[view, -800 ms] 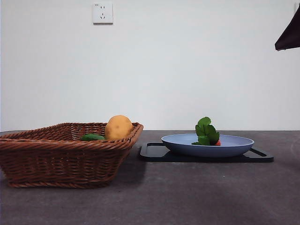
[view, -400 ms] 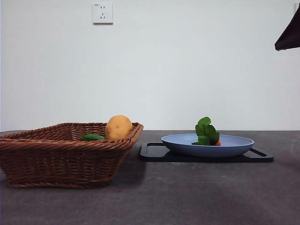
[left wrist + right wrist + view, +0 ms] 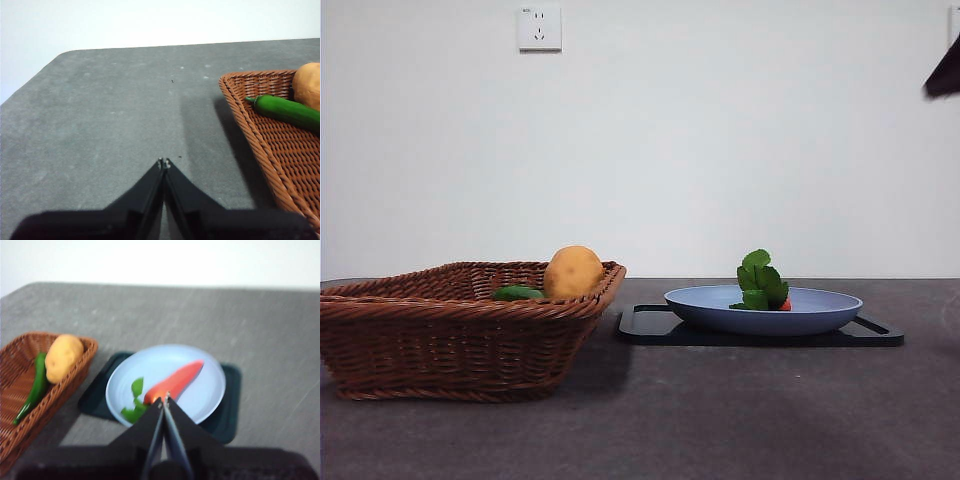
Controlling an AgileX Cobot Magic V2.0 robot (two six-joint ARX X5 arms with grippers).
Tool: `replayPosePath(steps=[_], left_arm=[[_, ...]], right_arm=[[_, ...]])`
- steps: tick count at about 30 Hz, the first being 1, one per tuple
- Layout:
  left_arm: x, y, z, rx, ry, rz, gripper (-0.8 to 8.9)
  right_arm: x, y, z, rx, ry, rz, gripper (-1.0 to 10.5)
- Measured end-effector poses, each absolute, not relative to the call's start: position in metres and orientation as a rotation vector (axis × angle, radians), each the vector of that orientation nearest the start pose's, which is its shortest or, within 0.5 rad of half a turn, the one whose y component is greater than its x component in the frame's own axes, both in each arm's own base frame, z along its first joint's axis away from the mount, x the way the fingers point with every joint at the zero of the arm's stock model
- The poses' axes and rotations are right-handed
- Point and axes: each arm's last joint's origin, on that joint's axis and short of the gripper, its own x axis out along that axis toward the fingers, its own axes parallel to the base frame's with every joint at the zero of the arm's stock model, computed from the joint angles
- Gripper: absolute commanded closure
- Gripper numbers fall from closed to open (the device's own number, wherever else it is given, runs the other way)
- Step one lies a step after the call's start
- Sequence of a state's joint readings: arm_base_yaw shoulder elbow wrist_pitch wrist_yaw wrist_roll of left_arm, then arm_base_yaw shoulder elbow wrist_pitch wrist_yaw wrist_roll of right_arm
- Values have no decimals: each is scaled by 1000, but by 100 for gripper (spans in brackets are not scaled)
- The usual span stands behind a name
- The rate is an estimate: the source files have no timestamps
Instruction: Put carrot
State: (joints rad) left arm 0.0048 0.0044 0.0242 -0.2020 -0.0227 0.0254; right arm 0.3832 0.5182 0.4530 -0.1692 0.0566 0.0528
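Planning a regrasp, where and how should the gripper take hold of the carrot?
Grip the carrot across its orange body, near the thicker half just past the leaves, coming straight down from above. It lies flat in the shallow plate, so the rim hinders a side approach, and the leaves are too soft to hold.

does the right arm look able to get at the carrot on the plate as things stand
Probably yes. The carrot lies uncovered on the blue plate, nothing over or against it, and the right gripper hangs higher up, off to the side, its fingers shut, so they must open first.

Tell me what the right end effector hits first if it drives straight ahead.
Probably the glossy orange-red carrot lying on the round light-blue plate; the right end effector points at it from above, though depth is unclear.
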Motion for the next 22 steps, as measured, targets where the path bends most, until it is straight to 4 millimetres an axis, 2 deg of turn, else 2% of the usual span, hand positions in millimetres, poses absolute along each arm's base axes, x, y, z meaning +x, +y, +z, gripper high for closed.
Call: replayPosePath(steps=[3,5,10,18,22], left_arm=[[95,1,152,27,182,25,805],[95,1,152,27,182,25,805],[95,1,152,27,182,25,805],[95,1,152,27,182,25,805],[95,1,152,27,182,25,805]], right_arm=[[110,37,264,-23,128,291,943],[101,30,260,-27,72,282,943],[92,16,225,-29,56,244,943],[94,10,169,-33,106,185,943],[96,11,153,-33,139,185,943]])
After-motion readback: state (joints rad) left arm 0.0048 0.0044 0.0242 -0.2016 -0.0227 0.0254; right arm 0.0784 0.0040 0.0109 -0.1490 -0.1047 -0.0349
